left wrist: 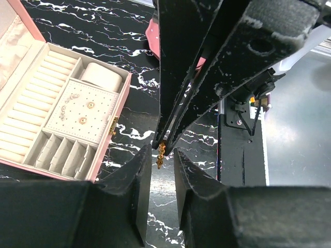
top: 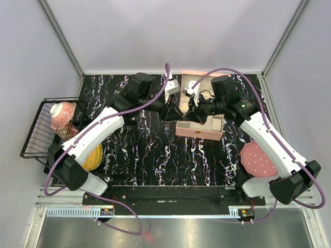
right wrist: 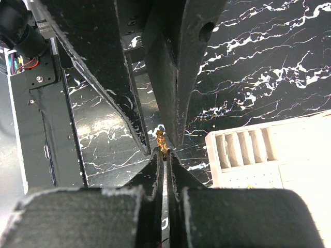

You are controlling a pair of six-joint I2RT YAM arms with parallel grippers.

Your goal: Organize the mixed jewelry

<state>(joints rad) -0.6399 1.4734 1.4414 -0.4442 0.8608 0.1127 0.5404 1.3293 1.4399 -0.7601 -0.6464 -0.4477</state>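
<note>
My right gripper is shut on a small gold chain-like piece of jewelry, which sticks out past its tips. My left gripper is open, with one finger on each side of that gold piece, not closed on it. The two grippers meet tip to tip above the table, just left of the open pink compartmented box. In the left wrist view the box holds two small gold studs and a thin pale strand on its dotted panel.
The box lid stands open at the back. A round pink dotted disc lies at the right near my right arm. A black wire basket with a pink-and-white item stands at the left, and a yellow item lies beside it.
</note>
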